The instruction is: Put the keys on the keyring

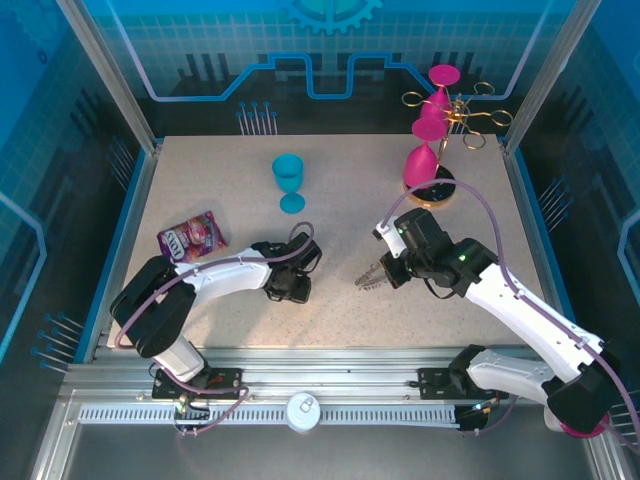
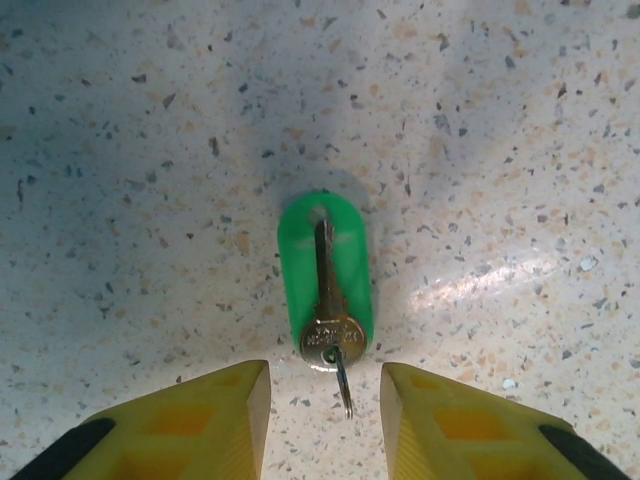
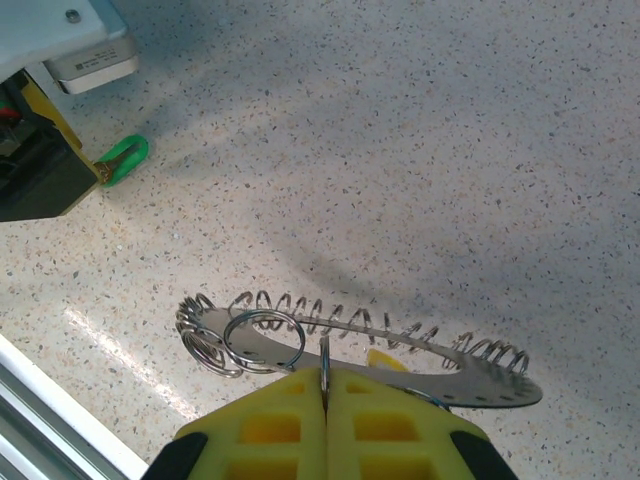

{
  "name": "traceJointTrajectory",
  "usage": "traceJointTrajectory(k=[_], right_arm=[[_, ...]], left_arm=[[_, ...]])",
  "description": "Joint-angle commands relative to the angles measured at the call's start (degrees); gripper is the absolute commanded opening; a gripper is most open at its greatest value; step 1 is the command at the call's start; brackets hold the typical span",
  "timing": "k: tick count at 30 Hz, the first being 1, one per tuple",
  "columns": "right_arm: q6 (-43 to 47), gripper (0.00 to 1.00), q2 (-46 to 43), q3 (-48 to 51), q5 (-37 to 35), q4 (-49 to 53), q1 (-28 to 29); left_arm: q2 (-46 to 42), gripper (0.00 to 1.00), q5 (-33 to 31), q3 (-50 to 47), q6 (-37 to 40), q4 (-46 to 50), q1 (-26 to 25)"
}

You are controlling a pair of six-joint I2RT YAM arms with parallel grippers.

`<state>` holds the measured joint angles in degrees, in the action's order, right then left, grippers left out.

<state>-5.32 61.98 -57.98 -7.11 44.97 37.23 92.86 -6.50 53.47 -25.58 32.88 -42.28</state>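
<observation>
Keys lie at the released left tool; right tool clenches keyring.

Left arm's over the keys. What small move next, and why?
Probably ease the left gripper forward and close on the keys: they lie flat just ahead of its open jaws, while the right gripper is shut on the keyring.

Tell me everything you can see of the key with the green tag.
The key is small, silvery metal, with a round head that carries a thin split ring. It lies flat along an oblong, bright green plastic tag with a hole at its far end. Both rest on the speckled table, the blade pointing away from the left gripper, whose yellow fingers stand open on either side without touching it.
</observation>
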Motion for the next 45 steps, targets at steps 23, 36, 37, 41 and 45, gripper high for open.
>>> traceJointTrajectory(k=[23, 36, 37, 41, 45], right_arm=[[-0.14, 0.00, -1.65, -0.80, -0.88, -0.58, 0.72], [-0.26, 0.00, -1.86, -0.65, -0.81, -0.50, 0.78], [-0.28, 0.00, -1.90, -0.62, -0.90, -0.50, 0.77], [-0.17, 0.00, -1.95, -0.57, -0.90, -0.50, 0.71], [-0.13, 0.00, -1.95, -0.67, -0.93, -0.39, 0.74]], left_arm=[[3.53, 0.22, 0.59, 2.70, 0.07, 3.41, -0.52], [3.49, 0.17, 0.96, 2.59, 0.09, 3.68, -0.95], [3.56, 0.17, 0.97, 2.56, 0.00, 3.70, -0.95], [3.64, 0.16, 0.88, 2.43, -0.10, 3.78, -0.96], [3.82, 0.14, 1.03, 2.51, -0.10, 3.78, -1.11]])
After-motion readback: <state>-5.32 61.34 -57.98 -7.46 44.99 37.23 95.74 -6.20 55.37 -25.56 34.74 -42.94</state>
